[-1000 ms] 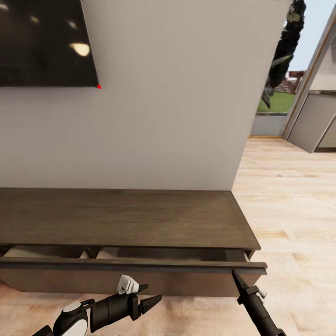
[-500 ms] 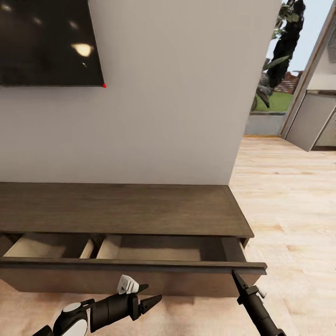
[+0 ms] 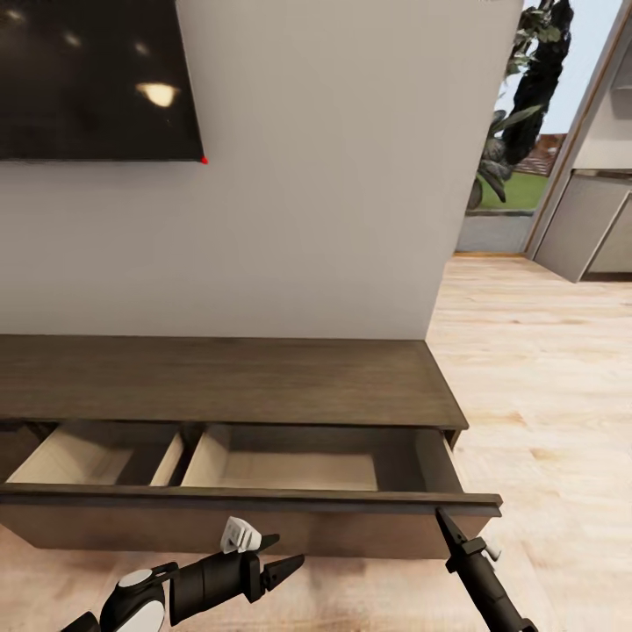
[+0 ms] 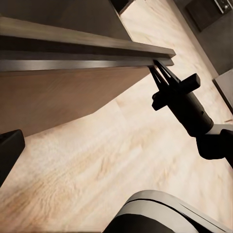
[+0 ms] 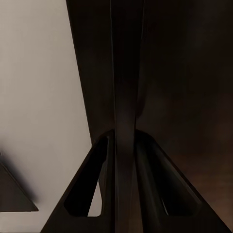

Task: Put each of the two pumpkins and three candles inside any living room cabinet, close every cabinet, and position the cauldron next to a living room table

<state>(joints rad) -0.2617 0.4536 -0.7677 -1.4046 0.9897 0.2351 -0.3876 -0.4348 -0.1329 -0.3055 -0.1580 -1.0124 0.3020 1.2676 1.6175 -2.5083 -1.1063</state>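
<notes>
Now at the cabinet (image 3: 228, 382), long and low against the white wall (image 3: 325, 175), below the corner of a dark screen (image 3: 88, 79). Drawer (image 3: 290, 456) pulled out, tan interior showing, split by a divider into two compartments, both bare. Right gripper (image 3: 441, 516) at the right end of the drawer front (image 3: 246, 500), fingers pinched on the thin top edge; right wrist view has the edge running straight between the two fingers (image 5: 145, 194), clamped tight. Same grip seen from the left wrist view (image 4: 160, 73). Left gripper (image 3: 294, 564) low in front of the drawer front, apart from it, nothing in it; how far open, cannot tell. Pale wood floor (image 3: 544, 369) to the right, doorway with greenery beyond.
</notes>
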